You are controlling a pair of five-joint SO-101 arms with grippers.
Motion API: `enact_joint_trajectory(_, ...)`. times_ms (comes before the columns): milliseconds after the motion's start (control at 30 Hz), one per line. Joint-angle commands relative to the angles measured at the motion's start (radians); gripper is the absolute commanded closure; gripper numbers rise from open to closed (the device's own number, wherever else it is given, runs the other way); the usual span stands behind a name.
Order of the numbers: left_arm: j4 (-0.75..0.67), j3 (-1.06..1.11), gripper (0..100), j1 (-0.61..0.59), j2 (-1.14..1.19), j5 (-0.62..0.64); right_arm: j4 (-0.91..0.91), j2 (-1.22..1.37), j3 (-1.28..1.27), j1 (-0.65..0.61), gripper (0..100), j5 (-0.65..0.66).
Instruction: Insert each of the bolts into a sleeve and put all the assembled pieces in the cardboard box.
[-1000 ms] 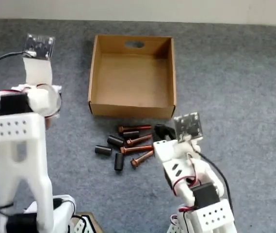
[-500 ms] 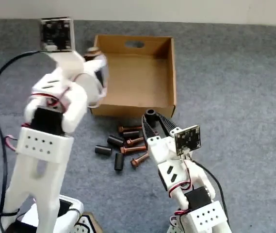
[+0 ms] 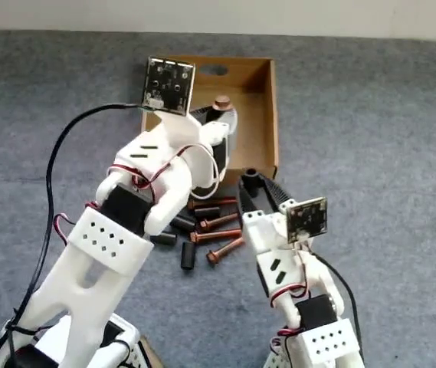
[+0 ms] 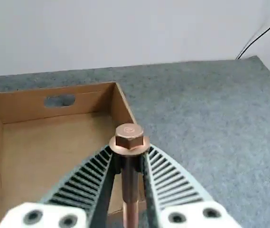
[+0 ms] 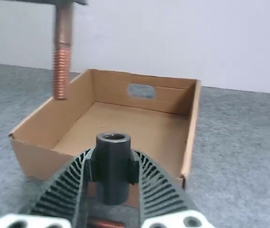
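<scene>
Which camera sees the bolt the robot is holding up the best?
The left wrist view: the bolt stands close up between the jaws, its hex head and shank plain to see. In the high view its head shows small from above; the right wrist view catches its threaded end hanging.

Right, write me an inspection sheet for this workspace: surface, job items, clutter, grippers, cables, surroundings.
Surface: grey mat, flat.
Job's things: cardboard box open, nothing seen inside; loose bolts and loose sleeves lie on the mat in front of it.
Clutter: nothing seen.
Grippers: left gripper shut on a bolt, head-up, raised near the box; right gripper shut on a sleeve, upright, in front of the box.
Cables: black cable loops beside the left arm; another runs along the right arm.
Surroundings: pale wall behind the mat.
</scene>
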State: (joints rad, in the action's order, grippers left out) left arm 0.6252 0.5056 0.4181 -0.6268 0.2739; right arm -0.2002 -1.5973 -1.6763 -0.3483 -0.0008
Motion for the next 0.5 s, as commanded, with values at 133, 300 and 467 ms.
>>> enact_joint_trajectory(133, -0.026, -0.041, 99, 0.042, -0.039, 0.006, 0.025, -0.013, -0.022, 0.021, 99.0, -0.011)
enact_joint_trajectory(300, -0.026, -0.036, 99, 0.133, -0.031, 0.009, 0.025, -0.013, -0.022, 0.021, 99.0, -0.011)
enact_joint_trajectory(467, -0.028, -0.036, 99, 0.148, -0.03, 0.009, 0.025, -0.013, -0.022, 0.021, 99.0, -0.011)
